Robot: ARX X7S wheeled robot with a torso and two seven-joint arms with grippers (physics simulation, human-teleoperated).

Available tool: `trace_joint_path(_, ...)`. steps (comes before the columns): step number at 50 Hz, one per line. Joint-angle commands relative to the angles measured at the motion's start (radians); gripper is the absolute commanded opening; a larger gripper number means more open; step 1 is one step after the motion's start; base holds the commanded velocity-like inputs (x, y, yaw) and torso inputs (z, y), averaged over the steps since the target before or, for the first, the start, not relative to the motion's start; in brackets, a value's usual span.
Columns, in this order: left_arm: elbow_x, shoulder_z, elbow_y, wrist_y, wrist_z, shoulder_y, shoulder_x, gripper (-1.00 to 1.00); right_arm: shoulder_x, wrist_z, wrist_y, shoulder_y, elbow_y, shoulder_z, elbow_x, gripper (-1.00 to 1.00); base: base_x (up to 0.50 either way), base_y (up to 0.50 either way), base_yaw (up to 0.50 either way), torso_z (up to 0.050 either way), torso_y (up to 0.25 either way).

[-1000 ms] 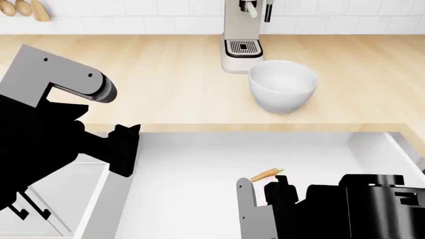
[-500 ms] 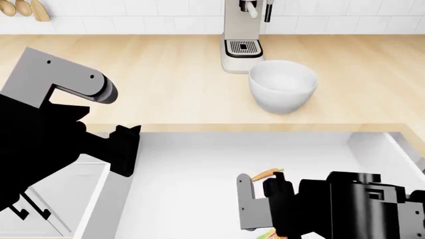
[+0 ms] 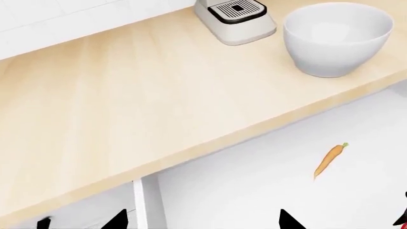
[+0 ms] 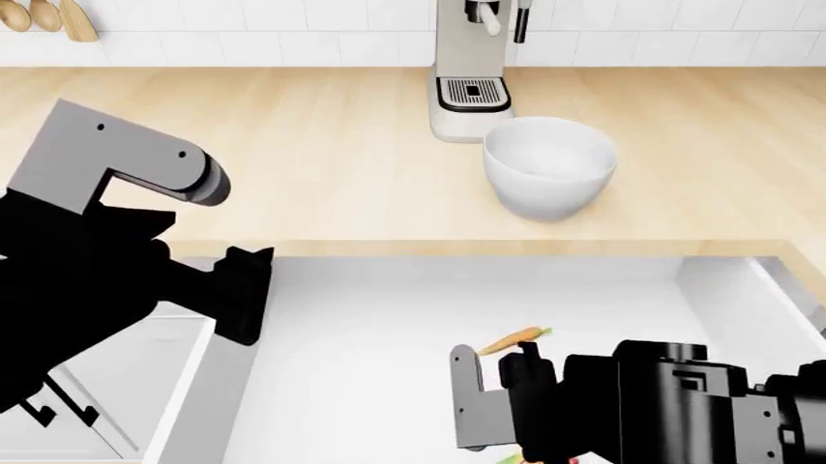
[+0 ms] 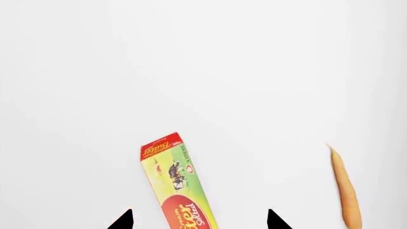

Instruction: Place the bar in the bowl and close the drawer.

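Right claw [image 5: 198,220] spread wide over bar [image 5: 178,186], lettering clear only in wrist view, left claw [image 3: 202,222] wide

glossy white bowl [image 4: 548,166], light wood counter [image 4: 309,164]

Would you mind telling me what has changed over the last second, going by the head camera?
The right claw and its arm have slid leftward over the open drawer, now covering less of its floor beside the carrot. Its fingers stand open around the butter packet, nothing gripped. The left claw, bowl and coffee machine stayed put.
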Motion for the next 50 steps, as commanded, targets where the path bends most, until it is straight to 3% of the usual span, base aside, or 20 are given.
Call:
trace_joint_path(1,0.008,0.003,0.001,0.002,0.008,0.005,-0.003,1.00,-0.010,0.001,-0.022,-0.025,0.023,-0.003,-0.005,1.00,0.00,0.00,0.00,0.000,0.000)
trace_joint_path(50,0.023,0.016,-0.002,0.014,0.031,0.011,-0.014,1.00,-0.044,-0.025,-0.148,-0.138,0.208,-0.034,-0.055,1.00,0.00,0.00,0.00,0.000,0.000)
